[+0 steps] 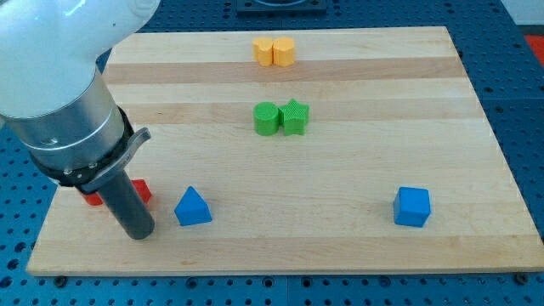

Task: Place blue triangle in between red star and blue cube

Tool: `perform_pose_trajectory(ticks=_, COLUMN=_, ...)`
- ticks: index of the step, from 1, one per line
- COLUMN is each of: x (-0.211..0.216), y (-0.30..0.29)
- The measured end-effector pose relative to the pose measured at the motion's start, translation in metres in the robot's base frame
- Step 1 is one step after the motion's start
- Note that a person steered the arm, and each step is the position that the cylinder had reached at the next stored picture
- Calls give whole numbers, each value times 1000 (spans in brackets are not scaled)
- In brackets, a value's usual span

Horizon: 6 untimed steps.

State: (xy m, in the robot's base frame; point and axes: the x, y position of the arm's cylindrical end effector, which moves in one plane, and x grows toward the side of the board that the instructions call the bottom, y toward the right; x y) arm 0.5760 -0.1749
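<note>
The blue triangle lies near the board's bottom left. My tip rests on the board just left of it, a small gap apart. The red star sits behind the rod, mostly hidden; only red bits show on either side. The blue cube sits far off at the bottom right.
Two yellow blocks touch each other at the view's top centre. A green cylinder and a green star touch in the middle. The wooden board ends close below my tip. My arm's large body covers the upper left.
</note>
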Motion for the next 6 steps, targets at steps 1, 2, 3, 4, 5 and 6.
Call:
perform_pose_trajectory(ticks=1, x=-3, y=0)
perform_pose_trajectory(ticks=2, x=-6, y=0)
perform_pose_trajectory(ticks=3, x=-7, y=0)
perform_pose_trajectory(ticks=4, x=-8, y=2)
perform_pose_trajectory(ticks=5, x=-12, y=24)
perform_pose_trajectory(ticks=6, x=-19, y=53)
